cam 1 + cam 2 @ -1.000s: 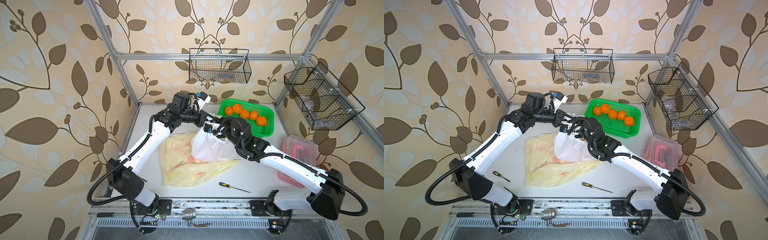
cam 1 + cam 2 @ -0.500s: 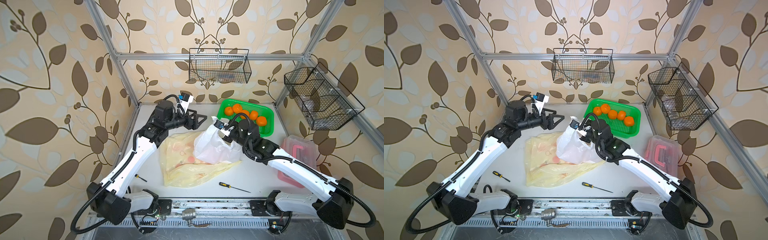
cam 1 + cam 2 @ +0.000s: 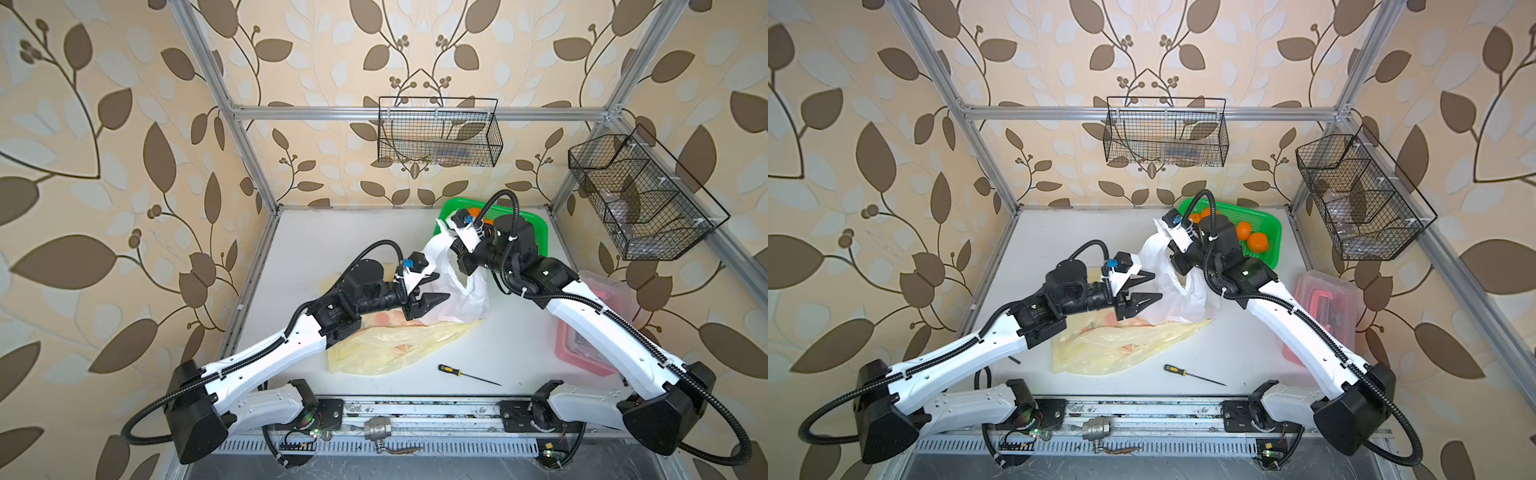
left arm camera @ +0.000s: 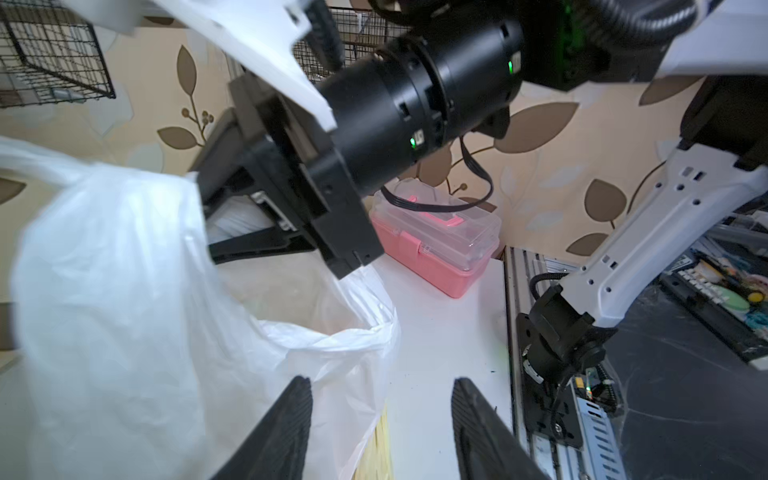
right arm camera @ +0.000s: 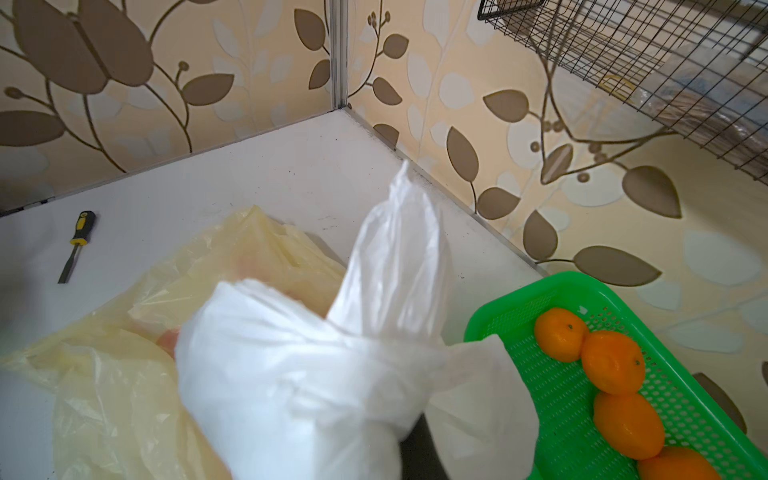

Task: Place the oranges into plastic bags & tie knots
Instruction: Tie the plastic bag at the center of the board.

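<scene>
Left claw (image 3: 441, 286): open and empty, just beside the white bag (image 3: 461, 291)
Yellow bags (image 3: 386, 345): flat on the table (image 3: 332, 241), partly under the white bag
White bag: mid-table, pulled up by one handle, mouth gaping
Right claw (image 5: 419, 444): clamped on the white bag's bunched handle
Oranges (image 3: 1258, 242): loose in the green basket (image 3: 1273, 226), far right corner

Bright even light; soft shadows; top views bow at edges; white bag (image 5: 291, 374) blurred.
</scene>
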`<action>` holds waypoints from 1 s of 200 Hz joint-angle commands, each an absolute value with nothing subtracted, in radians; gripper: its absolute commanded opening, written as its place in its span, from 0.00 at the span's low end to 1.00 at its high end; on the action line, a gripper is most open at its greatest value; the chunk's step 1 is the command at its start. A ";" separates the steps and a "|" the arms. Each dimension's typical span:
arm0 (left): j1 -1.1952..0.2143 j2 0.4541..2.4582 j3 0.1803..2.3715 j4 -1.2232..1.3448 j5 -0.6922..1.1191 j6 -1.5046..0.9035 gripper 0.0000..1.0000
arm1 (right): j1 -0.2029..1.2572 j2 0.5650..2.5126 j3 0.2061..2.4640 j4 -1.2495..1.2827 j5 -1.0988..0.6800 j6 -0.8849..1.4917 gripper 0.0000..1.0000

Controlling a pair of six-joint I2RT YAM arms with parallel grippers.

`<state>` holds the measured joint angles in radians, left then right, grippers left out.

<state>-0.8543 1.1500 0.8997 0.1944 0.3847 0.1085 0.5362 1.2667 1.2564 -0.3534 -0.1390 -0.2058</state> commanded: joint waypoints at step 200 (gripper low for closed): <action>-0.807 1.501 0.976 0.653 -0.139 0.196 0.34 | 0.503 1.258 1.359 -0.584 -0.167 -0.106 0.00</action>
